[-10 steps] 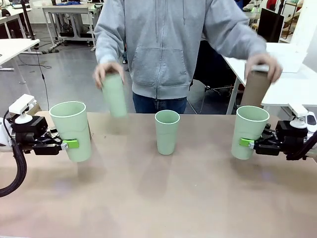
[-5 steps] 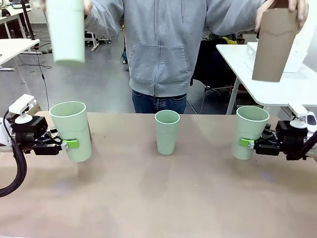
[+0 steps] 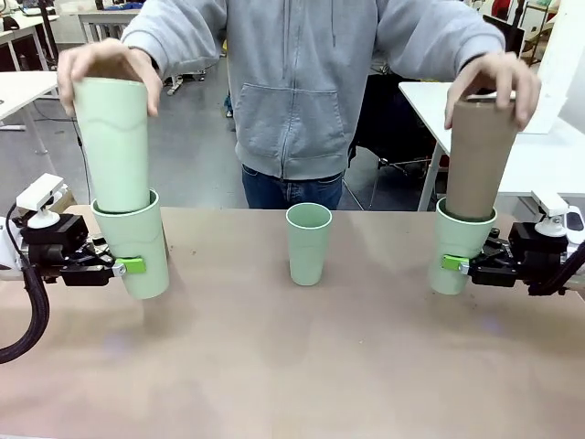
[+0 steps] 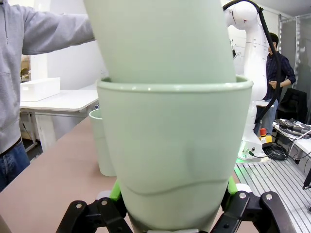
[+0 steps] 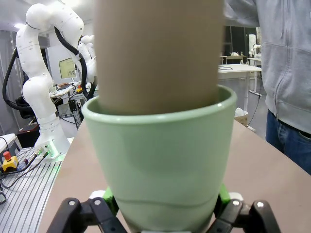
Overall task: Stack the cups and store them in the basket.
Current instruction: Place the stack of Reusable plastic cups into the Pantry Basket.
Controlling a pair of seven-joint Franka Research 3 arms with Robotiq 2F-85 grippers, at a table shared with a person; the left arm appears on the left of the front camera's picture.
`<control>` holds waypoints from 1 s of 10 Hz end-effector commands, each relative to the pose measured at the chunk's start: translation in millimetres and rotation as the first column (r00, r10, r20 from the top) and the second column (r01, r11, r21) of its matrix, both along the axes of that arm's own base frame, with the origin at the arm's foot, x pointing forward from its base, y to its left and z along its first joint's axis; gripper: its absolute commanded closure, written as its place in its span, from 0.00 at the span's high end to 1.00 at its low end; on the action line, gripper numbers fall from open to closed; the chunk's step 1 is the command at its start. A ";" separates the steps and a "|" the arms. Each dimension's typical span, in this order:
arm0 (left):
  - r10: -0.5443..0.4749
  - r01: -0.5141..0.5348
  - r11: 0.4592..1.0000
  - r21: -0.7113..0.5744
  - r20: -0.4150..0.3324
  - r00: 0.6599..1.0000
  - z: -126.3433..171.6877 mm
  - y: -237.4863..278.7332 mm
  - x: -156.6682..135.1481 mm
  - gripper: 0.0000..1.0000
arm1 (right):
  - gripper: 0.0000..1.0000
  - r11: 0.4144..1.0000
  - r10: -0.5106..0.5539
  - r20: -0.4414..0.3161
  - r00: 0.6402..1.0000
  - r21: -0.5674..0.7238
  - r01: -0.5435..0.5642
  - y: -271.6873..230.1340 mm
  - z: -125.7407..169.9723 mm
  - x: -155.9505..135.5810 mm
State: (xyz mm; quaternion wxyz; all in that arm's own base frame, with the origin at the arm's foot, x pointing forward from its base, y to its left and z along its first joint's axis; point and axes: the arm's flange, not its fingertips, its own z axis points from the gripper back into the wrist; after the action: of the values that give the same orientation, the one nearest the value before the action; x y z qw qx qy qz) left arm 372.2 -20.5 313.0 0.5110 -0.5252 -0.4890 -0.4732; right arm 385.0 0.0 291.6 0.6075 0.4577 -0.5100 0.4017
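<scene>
Left claw (image 3: 135, 265): clenched on the left mint cup (image 3: 132, 240), green pads pinching its lower wall on both sides. The cup leans a touch, mouth up, at the table's (image 3: 292, 366) left end.
Upper mint cup (image 3: 111, 142): base down inside the left mint cup's mouth and only partly sunk in. One hand (image 3: 105, 64) of the person caps its top.
Left wrist view: the left mint cup (image 4: 170, 155) sits right between the fingers, with the upper mint cup (image 4: 155, 39) rising out of it.
Right claw (image 3: 454, 262): grasping the right mint cup (image 3: 462, 245) low on its wall, upright, at the table's right end.
Tan cup (image 3: 477, 155): base nested in the right mint cup's mouth and most of it standing proud. The person's other hand (image 3: 494, 78) grips its top.
Right wrist view: the right mint cup (image 5: 160, 160) is wedged between the pads, the tan cup (image 5: 158, 53) seated inside its rim.
Middle mint cup (image 3: 308, 242): standing alone and upright at the table's centre, well apart from both claws, with nobody touching it.
</scene>
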 end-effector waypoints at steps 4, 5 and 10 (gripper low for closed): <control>-0.002 0.002 1.000 -0.003 0.003 1.000 1.3 -0.6 -0.9 0.85 | 0.86 1.000 -0.001 0.009 1.000 0.000 0.001 0.6 1.5 0.5; -0.002 0.002 1.000 -0.003 0.003 1.000 1.3 -0.6 -0.9 0.85 | 0.86 1.000 -0.001 0.009 1.000 0.000 0.001 0.6 1.5 0.5; -0.002 0.002 1.000 -0.003 0.003 1.000 1.3 -0.6 -0.9 0.85 | 0.86 1.000 -0.001 0.009 1.000 0.000 0.001 0.6 1.5 0.5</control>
State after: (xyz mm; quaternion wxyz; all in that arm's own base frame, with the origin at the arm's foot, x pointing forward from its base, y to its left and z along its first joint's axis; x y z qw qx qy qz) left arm 372.3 -20.3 312.2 0.5125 -0.5244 -0.4882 -0.4733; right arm 384.9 0.0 291.1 0.6078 0.4581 -0.5096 0.4013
